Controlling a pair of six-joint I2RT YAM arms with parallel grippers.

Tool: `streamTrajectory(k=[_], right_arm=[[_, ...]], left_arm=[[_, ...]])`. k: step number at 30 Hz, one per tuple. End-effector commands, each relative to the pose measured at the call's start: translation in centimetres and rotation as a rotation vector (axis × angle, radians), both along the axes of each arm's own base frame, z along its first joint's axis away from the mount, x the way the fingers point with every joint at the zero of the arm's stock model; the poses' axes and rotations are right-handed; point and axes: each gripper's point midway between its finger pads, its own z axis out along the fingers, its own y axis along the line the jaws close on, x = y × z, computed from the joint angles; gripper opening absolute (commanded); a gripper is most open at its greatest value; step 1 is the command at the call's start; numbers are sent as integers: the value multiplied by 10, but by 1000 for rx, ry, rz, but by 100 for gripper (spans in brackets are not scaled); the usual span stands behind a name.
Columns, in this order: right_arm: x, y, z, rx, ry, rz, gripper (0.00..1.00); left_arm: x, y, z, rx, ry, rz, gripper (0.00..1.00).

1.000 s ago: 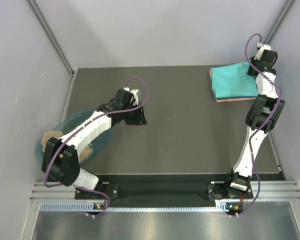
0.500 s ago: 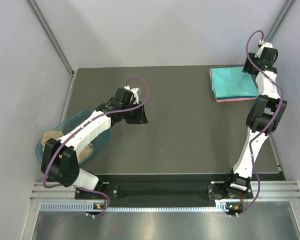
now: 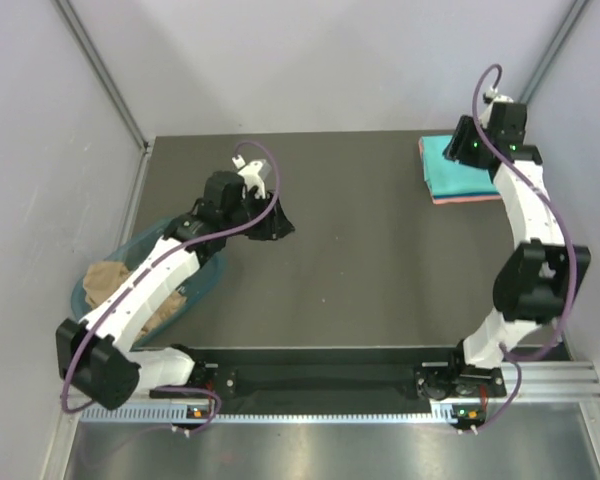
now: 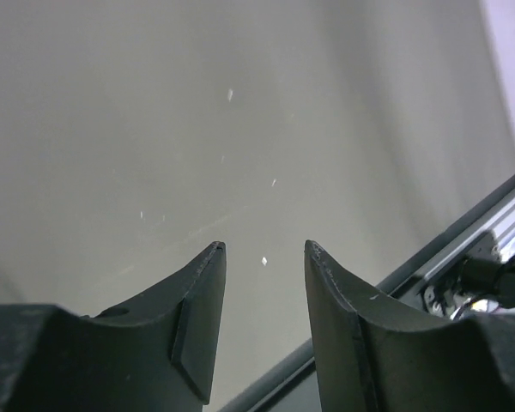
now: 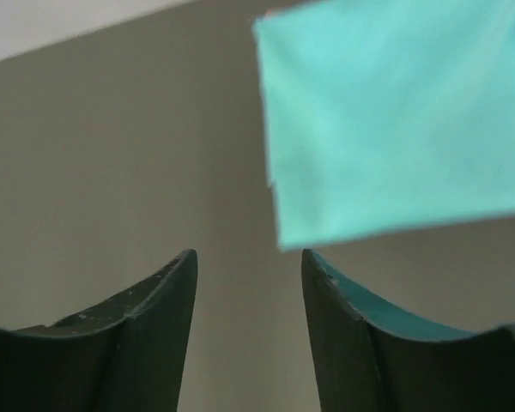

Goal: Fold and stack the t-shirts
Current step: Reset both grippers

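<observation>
Left gripper (image 4: 263, 246) and right gripper (image 5: 248, 255) gape empty; the teal t-shirt (image 5: 395, 120) is blurred and cut off.

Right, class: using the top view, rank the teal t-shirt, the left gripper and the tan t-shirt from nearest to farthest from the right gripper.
From the right gripper:
1. teal t-shirt, far right corner, just beside it.
2. left gripper, left of centre.
3. tan t-shirt, near the left edge.

place: robotics lab test cell | walls: plain grey panels (image 3: 310, 60) in metal framing | bench (image 3: 360, 270): dark, matte | rig: left arm (image 3: 150, 282) and right arm (image 3: 525, 200) bolted to aluminium rail (image 3: 330, 405)
</observation>
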Motion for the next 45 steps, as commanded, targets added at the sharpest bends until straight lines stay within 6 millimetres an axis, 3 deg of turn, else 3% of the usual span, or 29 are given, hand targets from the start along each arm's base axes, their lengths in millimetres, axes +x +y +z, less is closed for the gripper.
streamTrajectory(k=[1, 2, 3, 4, 5, 6, 7, 8, 9, 11, 12, 18, 21, 25, 28, 35, 45], right_arm=[[-66, 47, 28, 112, 17, 26, 59], [-86, 71, 12, 119, 59, 72, 65], [-106, 79, 32, 127, 9, 89, 91], [-119, 87, 33, 138, 4, 104, 99], [-135, 98, 21, 144, 31, 128, 100], [-154, 102, 36, 154, -12, 143, 100], [-168, 108, 35, 179, -6, 171, 100], [-181, 107, 26, 185, 15, 171, 100], [-202, 104, 36, 187, -9, 167, 100], [-221, 101, 37, 195, -30, 154, 100], [-239, 98, 51, 201, -83, 153, 100], [-297, 90, 69, 272, -195, 100, 100], [-309, 90, 66, 291, -192, 97, 100], [-313, 90, 47, 287, -136, 90, 100], [-314, 90, 41, 299, -128, 80, 100], [-315, 91, 58, 312, -207, 94, 100], [-321, 93, 66, 307, -243, 124, 100]], left_arm=[[9, 2, 69, -98, -232, 29, 47], [7, 4, 76, -110, -252, 33, 48], [2, 6, 84, -124, -275, 34, 48], [-1, 8, 89, -133, -288, 34, 48], [-3, 9, 93, -137, -301, 31, 50], [-10, 10, 101, -153, -324, 21, 50], [-15, 12, 105, -157, -338, 12, 52], [-22, 16, 113, -166, -362, 13, 56], [-27, 19, 112, -160, -356, 10, 58], [-34, 24, 116, -153, -370, 11, 60], [-39, 28, 119, -155, -381, 20, 64], [-59, 37, 113, -165, -334, 33, 81], [-67, 38, 106, -164, -298, 24, 83], [-72, 36, 106, -182, -303, 5, 99], [-74, 36, 103, -179, -294, -6, 99], [-79, 42, 108, -186, -326, 13, 99], [-78, 45, 112, -185, -344, 29, 99]])
